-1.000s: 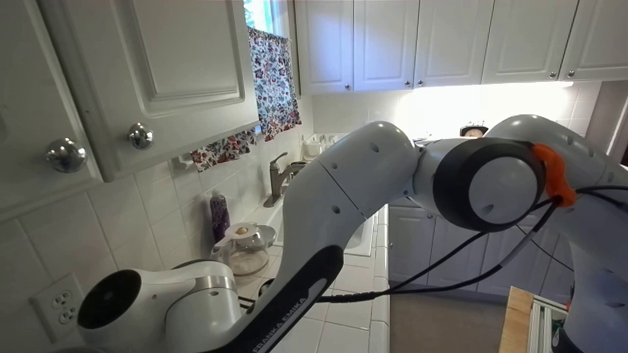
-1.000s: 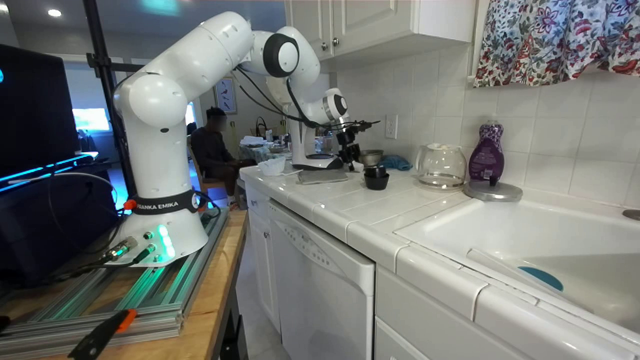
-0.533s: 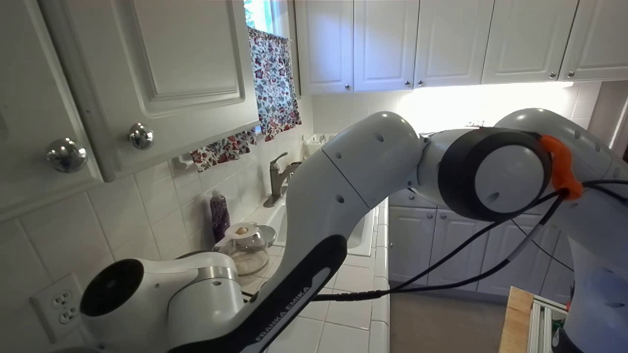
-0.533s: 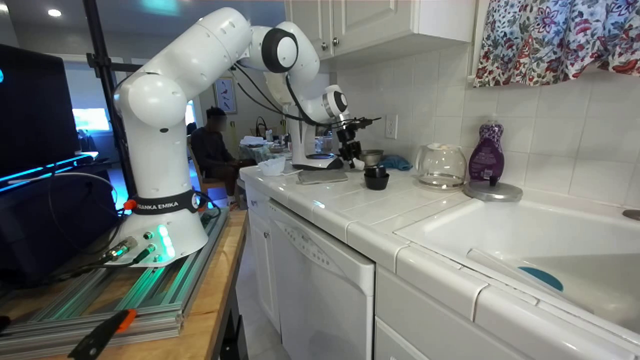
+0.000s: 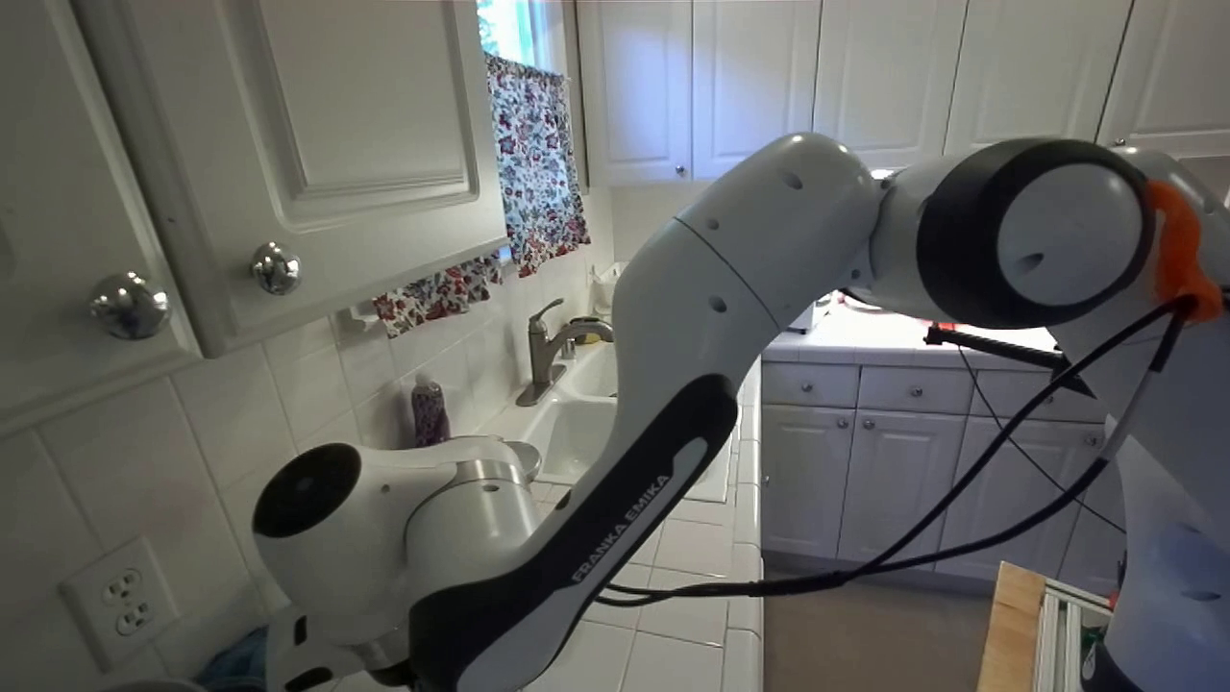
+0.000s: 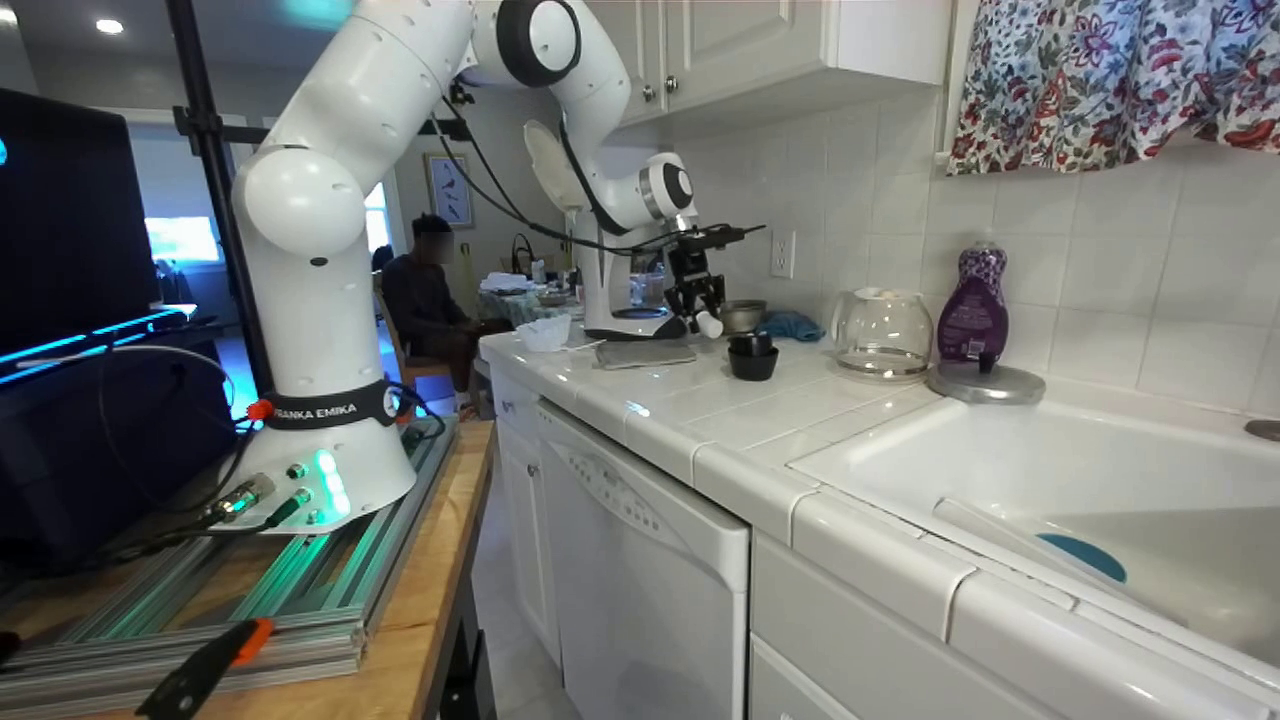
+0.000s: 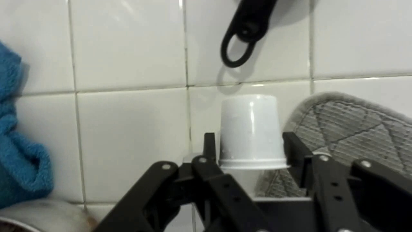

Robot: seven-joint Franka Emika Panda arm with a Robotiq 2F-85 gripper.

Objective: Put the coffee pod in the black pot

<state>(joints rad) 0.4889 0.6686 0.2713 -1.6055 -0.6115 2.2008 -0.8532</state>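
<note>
The white coffee pod (image 7: 252, 132) is between the fingertips of my gripper (image 7: 250, 143), shut on it near its rim; its narrow end points away from the gripper. In an exterior view the pod (image 6: 709, 324) hangs at the tips of my gripper (image 6: 698, 300), a little above the counter. The black pot (image 6: 753, 363) stands on the counter nearer that camera than the gripper, its handle (image 6: 750, 342) pointing toward the gripper. In the wrist view only the end of the black handle (image 7: 249, 27) with its ring shows at the top. My gripper's fingers are hidden in the remaining exterior view.
A grey quilted mitt (image 7: 351, 129) lies beside the pod. A blue cloth (image 7: 22, 154) and metal pan (image 7: 48, 214) are on the opposite side. A glass carafe (image 6: 883, 340), lid (image 6: 985, 383), soap bottle (image 6: 973, 310) and sink (image 6: 1000, 430) lie beyond the pot.
The arm has risen and drawn back toward its base. The gripper has lifted slightly, and the pod has come up with it and shows more clearly. The pot has not moved.
</note>
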